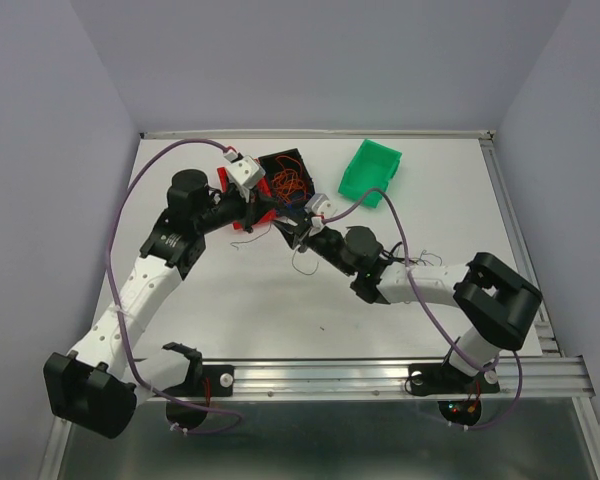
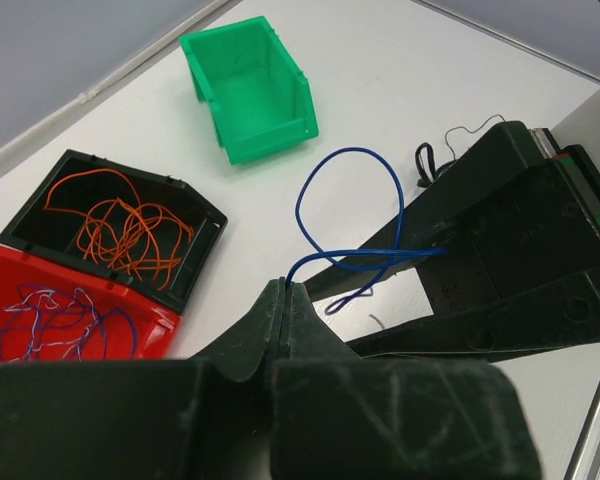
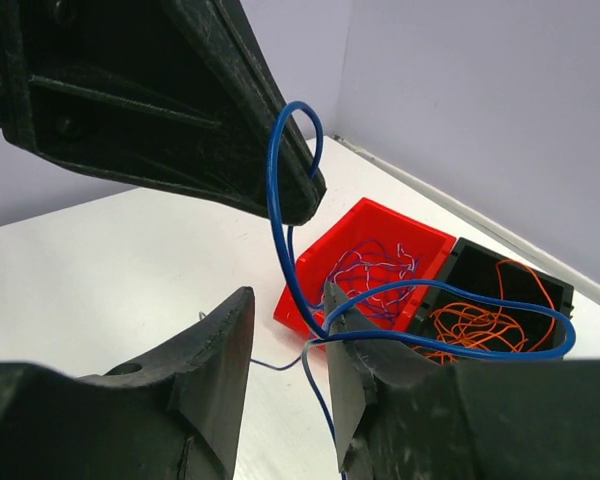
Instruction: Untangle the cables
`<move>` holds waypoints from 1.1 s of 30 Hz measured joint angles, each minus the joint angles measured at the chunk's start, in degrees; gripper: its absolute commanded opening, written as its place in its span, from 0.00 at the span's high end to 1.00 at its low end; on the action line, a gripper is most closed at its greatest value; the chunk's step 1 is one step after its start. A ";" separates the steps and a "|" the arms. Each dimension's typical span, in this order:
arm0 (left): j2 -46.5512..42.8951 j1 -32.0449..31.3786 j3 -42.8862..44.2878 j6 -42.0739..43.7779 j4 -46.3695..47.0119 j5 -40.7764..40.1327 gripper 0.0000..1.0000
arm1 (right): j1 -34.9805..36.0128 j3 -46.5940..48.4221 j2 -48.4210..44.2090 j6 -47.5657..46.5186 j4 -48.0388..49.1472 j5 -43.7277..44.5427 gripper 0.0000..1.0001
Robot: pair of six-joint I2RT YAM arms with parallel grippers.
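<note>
A thin, glossy blue cable (image 2: 352, 150) curls in a springy open loop between the two grippers, above the smooth white table (image 2: 400, 70). The left gripper (image 2: 285, 295) has its matte black, wedge-shaped fingers pressed fully together, pinching one end of the cable at the tips. The right gripper (image 3: 285, 292) has its scuffed fingers partly spread. The cable runs through the gap and bends against one finger, but it is not clamped.

Both arms reach in toward the far middle of the table, so their grippers meet almost tip to tip just near the bins. The left forearm angles in from the near left; the right lies low, coming in from the right.

Far left of the grippers, a boxy red plastic bin (image 2: 150, 328) holds wispy purple-blue cables (image 2: 55, 315). Touching its right side, a black bin (image 2: 195, 262) holds curly orange cables (image 2: 130, 235). A green bin (image 2: 270, 130) sits apart, further right
</note>
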 measured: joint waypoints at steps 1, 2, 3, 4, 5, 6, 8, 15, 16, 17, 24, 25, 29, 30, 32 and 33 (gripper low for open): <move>0.13 0.00 0.02 0.00 -0.11 0.11 1.00 | 0.00 0.00 0.11 -0.04 0.20 0.24 0.59; 0.33 0.02 0.02 0.00 -0.24 0.22 1.00 | 0.00 0.00 0.33 -0.20 0.57 0.50 0.59; 0.50 0.02 0.13 0.02 -0.48 0.37 1.00 | 0.00 0.00 0.52 -0.42 0.74 0.90 0.59; 0.68 0.02 0.22 0.02 -0.63 0.48 1.00 | 0.00 0.00 0.61 -0.48 0.85 1.11 0.59; 0.94 0.02 0.39 0.04 -0.74 0.70 1.00 | 0.00 0.00 0.70 -0.70 0.90 1.36 0.59; 1.14 0.02 0.57 0.07 -1.05 0.94 1.00 | 0.00 0.00 0.72 -0.83 0.94 1.49 0.59; 1.51 0.02 0.87 0.09 -1.46 1.62 1.00 | 0.00 0.00 0.79 -0.98 1.27 1.62 0.60; 3.21 0.09 2.47 0.50 -3.76 5.03 1.00 | 0.00 0.13 2.23 -1.79 2.23 1.86 0.90; 3.45 0.17 2.69 0.52 -3.98 5.49 1.00 | 0.00 0.28 2.60 -1.92 2.25 1.86 0.93; 3.69 0.31 2.86 0.57 -4.11 6.01 1.00 | 0.00 0.31 2.80 -1.79 2.32 1.84 0.96; 4.13 1.77 3.21 1.16 -4.52 9.07 0.54 | 0.00 0.26 2.80 -1.31 2.58 1.49 0.99; 4.13 2.34 3.21 1.16 -4.55 9.42 0.50 | 0.00 0.26 2.67 -1.11 2.60 1.51 0.99; 4.04 5.27 3.21 0.61 -3.63 10.43 0.29 | 0.00 -0.57 -0.26 0.83 2.58 2.01 1.00; 3.98 5.84 3.17 0.46 -3.17 10.62 0.28 | -0.02 -1.03 -1.57 1.64 2.51 2.29 0.99; 3.39 7.56 2.60 -0.26 -1.27 11.04 0.24 | -0.28 -1.29 -4.04 3.02 1.70 2.78 1.00; 2.93 8.17 2.08 -0.52 -0.35 11.06 0.23 | -0.33 -1.29 -5.20 3.74 1.09 2.84 0.99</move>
